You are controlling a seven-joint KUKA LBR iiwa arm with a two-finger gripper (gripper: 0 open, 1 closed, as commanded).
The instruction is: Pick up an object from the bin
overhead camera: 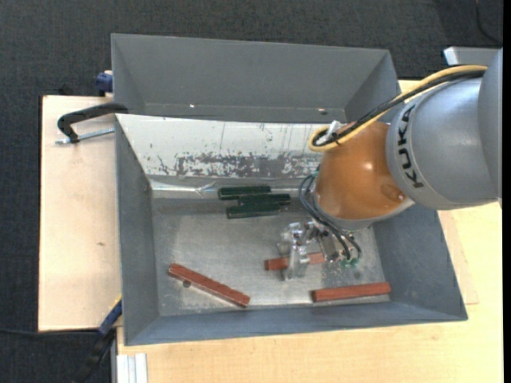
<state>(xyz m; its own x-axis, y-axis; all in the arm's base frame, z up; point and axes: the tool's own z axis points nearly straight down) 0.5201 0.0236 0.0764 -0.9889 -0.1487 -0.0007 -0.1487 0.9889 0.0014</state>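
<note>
My gripper [297,254] hangs low over the bin floor, right of the middle, under the orange wrist cover. Directly beneath it lies a short red-brown block [278,266], whose ends stick out to the left and right of the metal gripper parts. I cannot tell whether the gripper touches the block. A longer red-brown stick [351,294] lies flat near the front wall, just right of the gripper.
Another long red-brown stick [209,286] lies slanted at the front left. Three dark green bars [254,200] rest side by side against the back wall, left of the arm. The arm and its cables cover the bin's right rear part.
</note>
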